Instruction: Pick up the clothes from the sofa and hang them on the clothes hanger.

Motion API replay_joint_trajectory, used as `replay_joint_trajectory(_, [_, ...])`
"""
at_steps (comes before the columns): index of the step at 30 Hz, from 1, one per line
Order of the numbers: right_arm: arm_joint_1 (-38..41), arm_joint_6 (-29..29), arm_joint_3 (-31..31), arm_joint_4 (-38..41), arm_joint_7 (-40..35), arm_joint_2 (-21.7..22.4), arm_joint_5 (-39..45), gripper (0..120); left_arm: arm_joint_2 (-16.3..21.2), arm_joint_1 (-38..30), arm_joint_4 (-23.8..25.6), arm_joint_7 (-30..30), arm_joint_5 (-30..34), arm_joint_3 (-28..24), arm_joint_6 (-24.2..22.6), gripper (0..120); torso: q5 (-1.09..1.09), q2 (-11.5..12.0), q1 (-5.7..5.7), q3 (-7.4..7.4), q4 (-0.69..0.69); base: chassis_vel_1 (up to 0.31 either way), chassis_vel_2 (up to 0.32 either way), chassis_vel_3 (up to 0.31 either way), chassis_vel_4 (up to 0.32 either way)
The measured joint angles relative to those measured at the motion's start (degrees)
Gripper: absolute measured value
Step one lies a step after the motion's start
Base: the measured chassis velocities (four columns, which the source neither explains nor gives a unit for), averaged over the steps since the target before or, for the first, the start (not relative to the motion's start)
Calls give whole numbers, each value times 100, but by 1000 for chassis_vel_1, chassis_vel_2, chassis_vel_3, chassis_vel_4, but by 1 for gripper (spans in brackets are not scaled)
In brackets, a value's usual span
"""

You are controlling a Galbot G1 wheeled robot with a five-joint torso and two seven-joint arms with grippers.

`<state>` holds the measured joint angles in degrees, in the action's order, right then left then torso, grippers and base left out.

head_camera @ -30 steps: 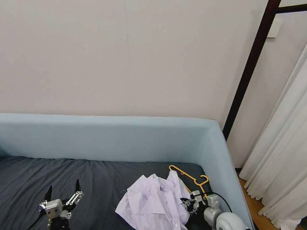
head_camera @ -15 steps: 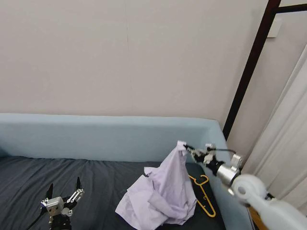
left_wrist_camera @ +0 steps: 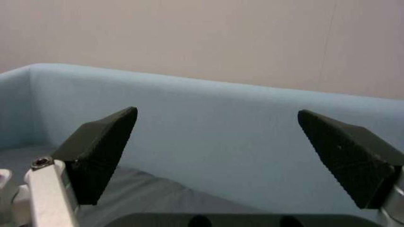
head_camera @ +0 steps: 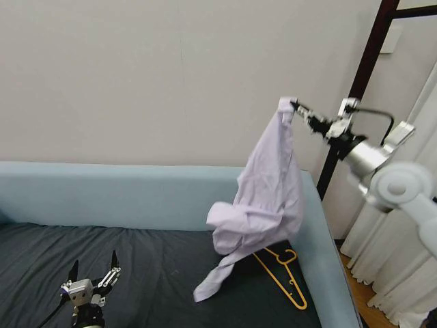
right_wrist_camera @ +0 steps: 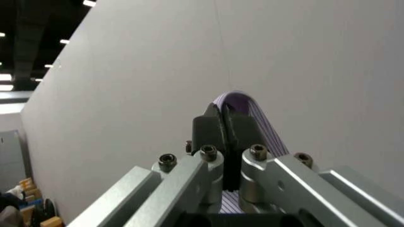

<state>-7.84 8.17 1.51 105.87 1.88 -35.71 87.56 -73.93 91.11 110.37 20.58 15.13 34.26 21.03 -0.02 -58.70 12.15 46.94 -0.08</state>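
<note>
High up, the right gripper (head_camera: pixel 296 105) pinches tight on the top of a crumpled lilac cotton shirt (head_camera: pixel 268 184), which dangles over the pale blue sofa (head_camera: pixel 136 198) and the orange plastic hanger (head_camera: pixel 287 279) lying on its dark seat. Low down, the left gripper (head_camera: pixel 92 275) hangs spread wide, holding nothing.

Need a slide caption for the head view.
Right gripper holds lilac shirt above the sofa; left gripper open below.

Plain pale wall (head_camera: pixel 136 82), light-blue sofa (head_camera: pixel 136 198), white curtain (head_camera: pixel 399 239), strip of wooden floor (head_camera: pixel 355 290)
</note>
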Motion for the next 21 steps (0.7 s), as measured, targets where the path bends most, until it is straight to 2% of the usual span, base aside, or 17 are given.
replay_joint_trajectory(2, [332, 155, -220, -19, 41, 58, -86, 0, 3, 19, -1, 1, 16, 21, 44, 100, 0, 0, 0, 0, -1, 0, 0, 0, 0])
replay_joint_trajectory(5, [352, 265, -514, 53, 69, 128, -378, 0, 4, 28, -13, 5, 23, 35, 70, 100, 0, -1, 0, 0, -2, 0, 0, 0, 0])
replay_joint_trajectory(10, [-384, 408, -1116, 270, 196, 155, -1542, 0, 0, 41, -4, 14, 27, 38, 87, 100, 3, 0, 0, 0, -2, 0, 0, 0, 0])
replay_joint_trajectory(14, [-1306, 413, -1650, 191, 64, -183, -2287, 0, 9, 53, 15, 16, 31, 55, 86, 100, 2, 0, 0, 0, 1, 0, 0, 0, 0])
replay_joint_trajectory(21, [-2191, 355, -2145, -477, 4, -744, -3037, 0, 84, 111, -85, -11, 111, 44, 66, 100, 3, 0, 0, 0, -1, 0, 0, 0, 0])
